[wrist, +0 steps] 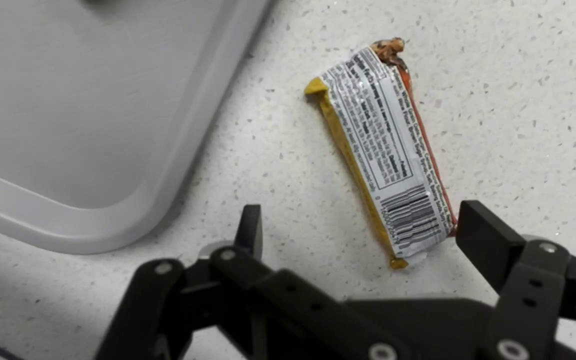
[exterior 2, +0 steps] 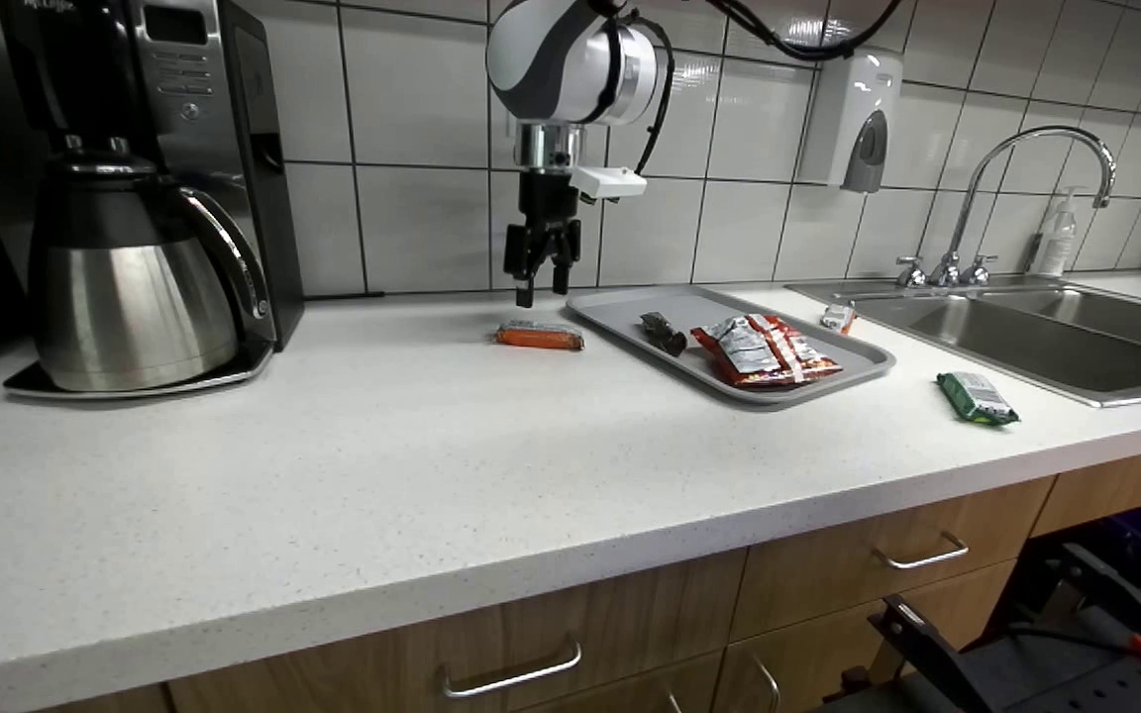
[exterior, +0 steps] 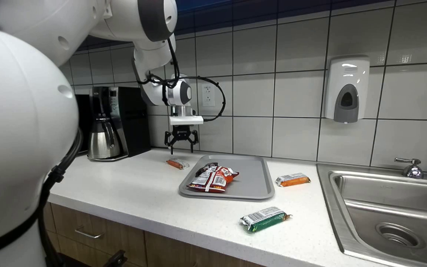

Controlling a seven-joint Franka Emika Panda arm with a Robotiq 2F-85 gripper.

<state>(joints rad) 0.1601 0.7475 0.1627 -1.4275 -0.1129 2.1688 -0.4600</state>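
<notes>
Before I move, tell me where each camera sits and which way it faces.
In an exterior view: close by the arm's white links, facing the wall, tray and sink; the hand shows farther off.
In an exterior view: near the coffee maker, facing obliquely across the counter toward the sink; the arm's lower end and hand show.
Wrist view: by the hand, looking down on a wrapped bar and the tray's corner; black fingers show at the bottom.
Both exterior views share the tray, red bag and soap dispenser.
</notes>
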